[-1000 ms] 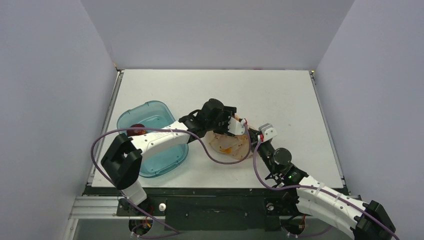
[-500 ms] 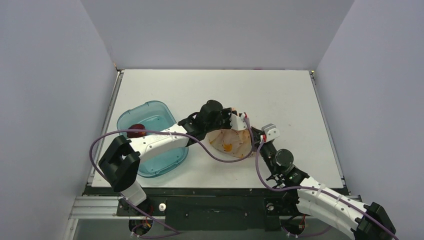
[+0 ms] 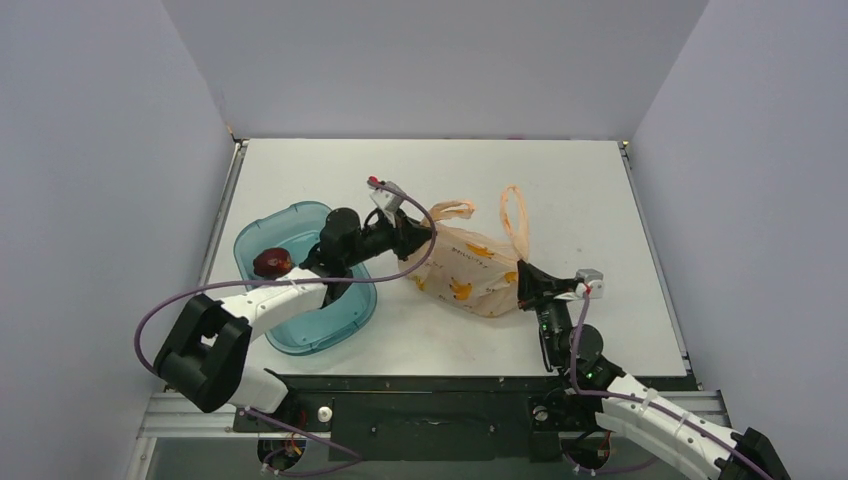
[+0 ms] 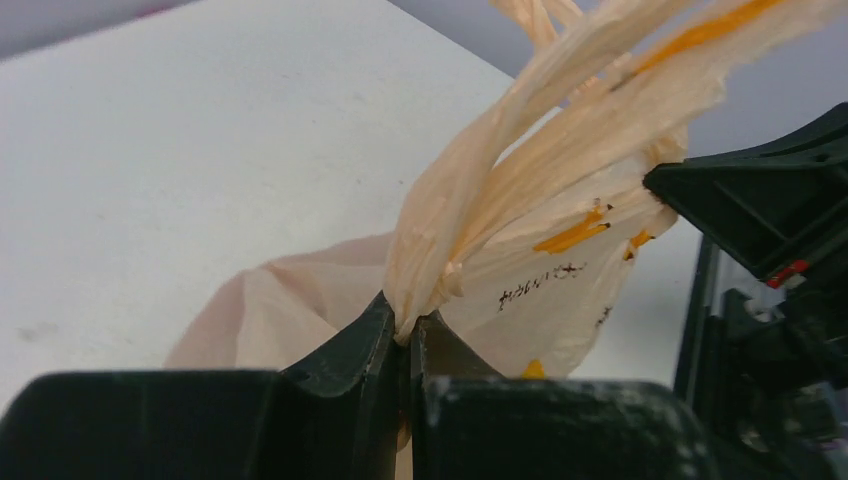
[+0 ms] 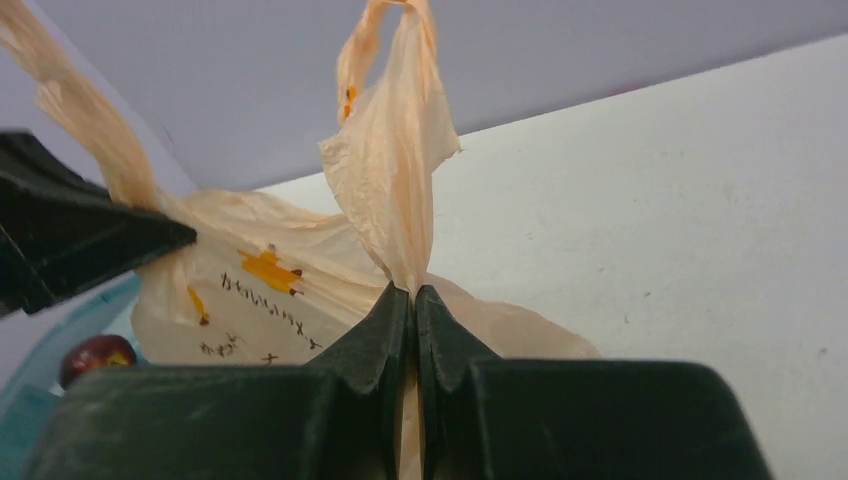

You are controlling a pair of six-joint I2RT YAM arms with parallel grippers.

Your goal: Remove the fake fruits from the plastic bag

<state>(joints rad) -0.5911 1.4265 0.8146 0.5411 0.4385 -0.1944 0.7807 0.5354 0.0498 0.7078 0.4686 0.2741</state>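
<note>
The peach-orange plastic bag (image 3: 470,272) is stretched out sideways over the table between my two grippers. My left gripper (image 3: 413,236) is shut on the bag's left edge (image 4: 450,230); its jaws pinch a gathered fold. My right gripper (image 3: 526,285) is shut on the right edge, with film bunched between its fingers (image 5: 395,200). Two handle loops (image 3: 514,214) stick out toward the back. One round red fruit (image 3: 272,262) lies in the teal tray, and it shows at the lower left of the right wrist view (image 5: 97,355). Any fruits inside the bag are hidden.
The teal see-through tray (image 3: 330,325) stands at the left, partly under my left arm. White table stretches behind the bag to the back wall. Purple cables loop from both arms near the table's front edge.
My left gripper closed on the bag's edge and drew back to the left. My right gripper pulled to the right. The bag went from a bunched heap to a stretched shape.
</note>
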